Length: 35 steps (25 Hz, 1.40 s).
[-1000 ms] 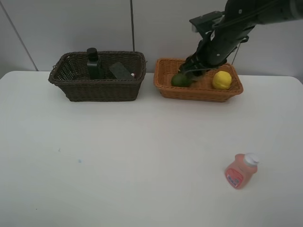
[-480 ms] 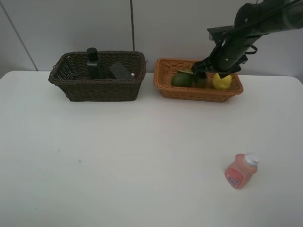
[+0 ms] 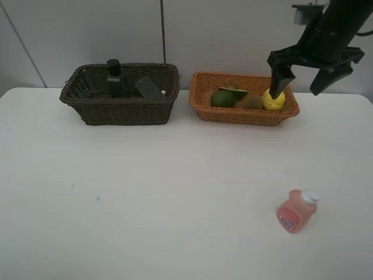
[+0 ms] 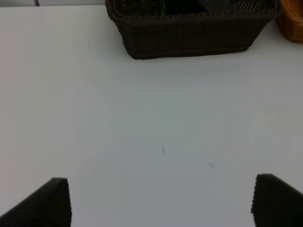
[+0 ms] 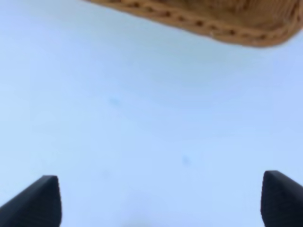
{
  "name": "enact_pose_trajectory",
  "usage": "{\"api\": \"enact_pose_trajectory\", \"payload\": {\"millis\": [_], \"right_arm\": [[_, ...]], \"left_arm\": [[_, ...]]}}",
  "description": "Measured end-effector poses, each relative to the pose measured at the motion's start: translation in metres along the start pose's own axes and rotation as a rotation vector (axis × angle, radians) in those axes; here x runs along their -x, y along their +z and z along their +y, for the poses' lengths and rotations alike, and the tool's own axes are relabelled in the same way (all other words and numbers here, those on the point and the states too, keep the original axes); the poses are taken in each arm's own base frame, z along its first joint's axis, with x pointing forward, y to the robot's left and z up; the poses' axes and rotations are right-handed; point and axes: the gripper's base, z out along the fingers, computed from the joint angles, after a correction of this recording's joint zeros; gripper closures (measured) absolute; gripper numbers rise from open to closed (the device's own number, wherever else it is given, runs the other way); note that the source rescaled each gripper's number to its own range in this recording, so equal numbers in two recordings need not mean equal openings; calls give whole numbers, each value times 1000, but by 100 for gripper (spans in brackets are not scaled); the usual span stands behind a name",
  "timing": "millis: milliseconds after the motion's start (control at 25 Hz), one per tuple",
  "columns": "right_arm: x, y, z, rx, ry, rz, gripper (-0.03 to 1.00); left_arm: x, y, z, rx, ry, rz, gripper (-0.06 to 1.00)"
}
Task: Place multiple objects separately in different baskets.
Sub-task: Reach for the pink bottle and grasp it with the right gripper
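The pink white-capped bottle (image 3: 296,211) lies on the white table at the front right. The dark brown basket (image 3: 125,111) holds the dark green pump bottle (image 3: 115,79), the black eraser (image 3: 149,87) and a bit of the marker (image 3: 164,92). The orange-tan basket (image 3: 245,115) holds the whole avocado (image 3: 220,98), the halved avocado (image 3: 234,91), the kiwi (image 3: 252,102) and the lemon (image 3: 273,100). My right gripper (image 3: 300,79) is open and empty, above the orange basket's right end. My left gripper (image 4: 161,203) is open and empty over bare table.
The dark basket's front wall (image 4: 189,35) shows ahead of the left gripper. The orange basket's rim (image 5: 213,21) shows in the right wrist view, with the right gripper (image 5: 158,203) over white table. A grey wall stands behind the baskets.
My right gripper has risen out of the orange basket and moved to the right with its jaws open. The kiwi and the halved avocado now show in that basket.
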Motion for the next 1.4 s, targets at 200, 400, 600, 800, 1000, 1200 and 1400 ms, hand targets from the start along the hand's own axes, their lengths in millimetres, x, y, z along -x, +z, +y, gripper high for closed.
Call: {"api": "enact_pose_trajectory", "payload": {"millis": [200,400,600,800,1000,1200,1400], "right_arm": [[-48,-21,2,41,75,6,-3],[-95,-22,25,66,-7,47,-3],[-128,-3,55,69,-151,148,-3],[-145,17,58,30,-207,202,-3],[-154,37,54,-1,-238,174,-3],[-157,46,50,-28,-264,142,-3],[-156,52,39,-62,-251,121,-3]], "left_arm": [[0,0,0,0,0,0,-6],[0,0,0,0,0,0,-6],[0,0,0,0,0,0,-6],[0,0,0,0,0,0,-6],[0,0,0,0,0,0,-6],[0,0,0,0,0,0,-6],[0,0,0,0,0,0,-6]]}}
